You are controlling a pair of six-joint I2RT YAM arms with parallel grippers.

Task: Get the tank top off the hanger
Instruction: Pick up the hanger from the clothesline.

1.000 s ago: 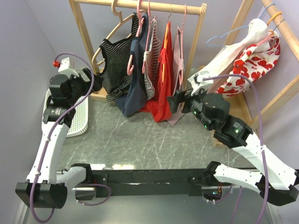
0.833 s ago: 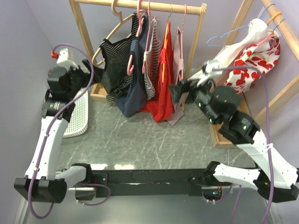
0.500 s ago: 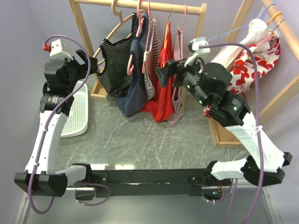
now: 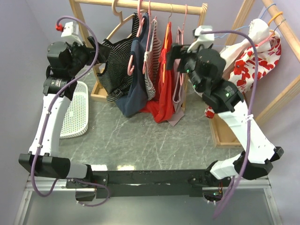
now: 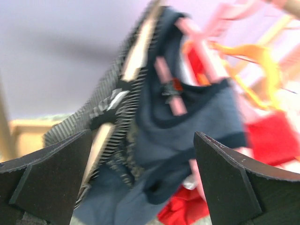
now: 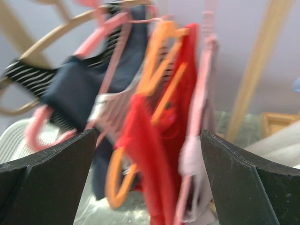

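Several tank tops hang on a wooden rail [image 4: 159,6]: a black-and-white striped one [image 4: 112,65] on a wooden hanger [image 4: 108,35], a navy one [image 4: 136,89] on a pink hanger, a red one [image 4: 165,79] on an orange hanger, and a pale pink one [image 4: 178,70]. My left gripper [image 4: 93,48] is open and empty, just left of the striped top [image 5: 108,108] and facing the navy top [image 5: 197,117]. My right gripper [image 4: 172,49] is open and empty, right in front of the red top [image 6: 173,126] and the pale pink top [image 6: 197,154]. Both wrist views are blurred.
A white perforated basket [image 4: 75,117] lies on the table at the left. A second wooden rack at the right carries a white and red-floral garment [image 4: 248,65] and a blue hanger [image 4: 220,37]. The rack's left post [image 4: 84,33] stands close to my left gripper.
Both arms have risen toward the rail. My left gripper moved up and right to the striped top. My right gripper moved up and forward to the red and pink tops. Both stay open.
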